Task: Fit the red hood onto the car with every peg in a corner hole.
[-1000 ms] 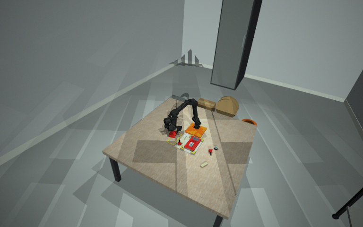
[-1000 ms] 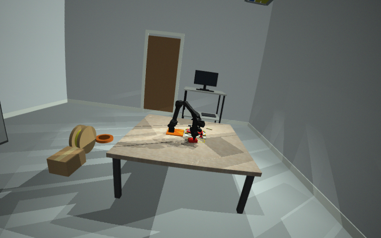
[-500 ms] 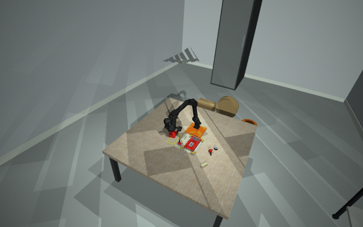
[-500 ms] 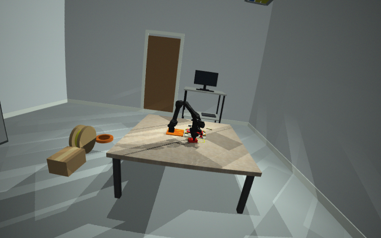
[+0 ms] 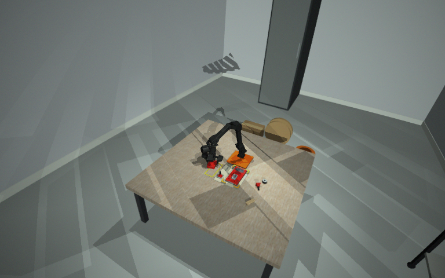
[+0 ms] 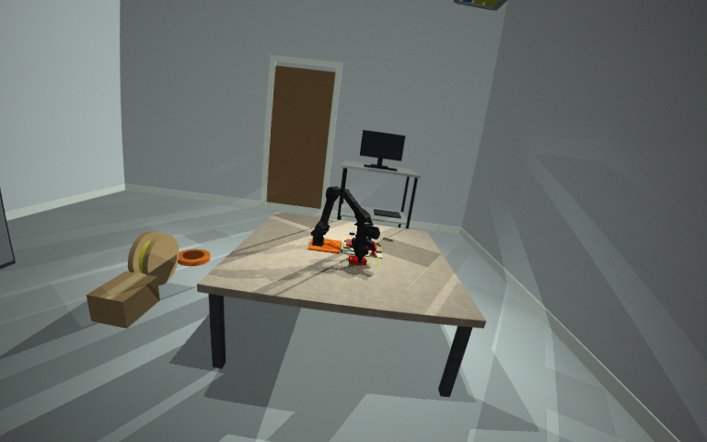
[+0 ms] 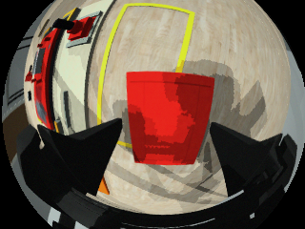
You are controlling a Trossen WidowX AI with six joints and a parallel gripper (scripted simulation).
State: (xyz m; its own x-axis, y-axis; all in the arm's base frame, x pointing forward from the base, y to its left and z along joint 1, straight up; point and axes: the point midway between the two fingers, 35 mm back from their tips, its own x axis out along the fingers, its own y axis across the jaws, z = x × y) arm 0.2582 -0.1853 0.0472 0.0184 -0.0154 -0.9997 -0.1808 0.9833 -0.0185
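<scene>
The red hood [image 5: 211, 164] [image 6: 356, 261] [image 7: 169, 119] lies on the table, roof up, partly over one end of a yellow outline. My gripper [image 7: 168, 125] is open, its two black fingers standing to the left and right of the hood with a gap on each side. The red car chassis [image 5: 238, 174] [image 7: 45, 78] sits in the pale jig [image 7: 71, 91], left of the hood in the wrist view. A grey engine block [image 5: 234, 176] shows on its deck. The pegs are too small to make out, and the hood's corner holes cannot be seen.
The yellow outline [image 5: 205, 174] [image 7: 101, 78] lies beside the jig. A small red part with a black stem [image 5: 220, 175] [image 7: 82, 28] stands on the jig's near side. The orange base plate [image 5: 232, 159] [image 6: 333, 246] is behind. Another red part [image 5: 258, 185], a dark ring [image 5: 264, 180] and a tan block [image 5: 250, 201] lie beyond.
</scene>
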